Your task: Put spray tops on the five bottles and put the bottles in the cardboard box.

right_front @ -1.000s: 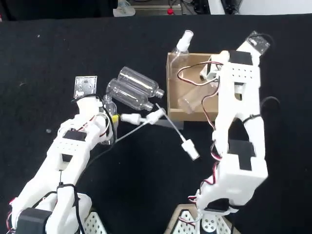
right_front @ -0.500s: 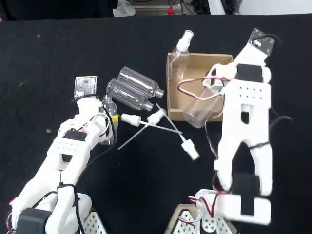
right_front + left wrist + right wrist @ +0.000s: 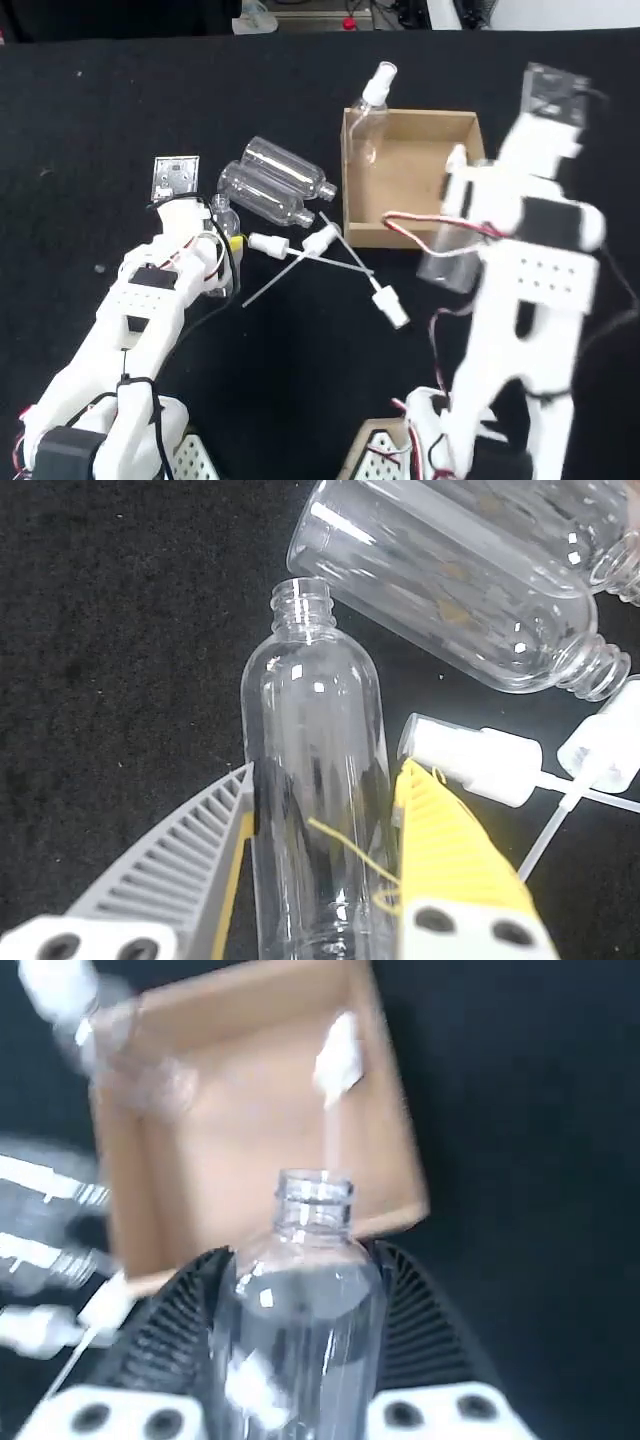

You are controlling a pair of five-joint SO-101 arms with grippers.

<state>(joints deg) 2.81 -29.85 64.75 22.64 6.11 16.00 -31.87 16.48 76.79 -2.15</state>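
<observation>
My left gripper (image 3: 325,775) is part open around an uncapped clear bottle (image 3: 315,720) lying on the black table, seen by the arm's tip (image 3: 222,238) in the high view. My right gripper (image 3: 305,1255) is shut on another uncapped clear bottle (image 3: 300,1310), held in the air just in front of the cardboard box (image 3: 400,185). A capped bottle (image 3: 372,100) leans at the box's far left corner, and one spray top (image 3: 337,1060) lies inside the box. Two bare bottles (image 3: 285,165) (image 3: 262,195) lie left of the box. Three spray tops (image 3: 270,243) (image 3: 322,238) (image 3: 390,306) lie between the arms.
A small grey plate (image 3: 176,177) is fixed to the left arm's tip. The spray tops' long thin tubes (image 3: 300,262) cross on the mat in front of the box. Cables and clutter (image 3: 350,18) sit past the table's far edge.
The right arm has drawn its bottle out of the box and back toward the near side, rising as it went. The left arm and its bottle have not moved.
</observation>
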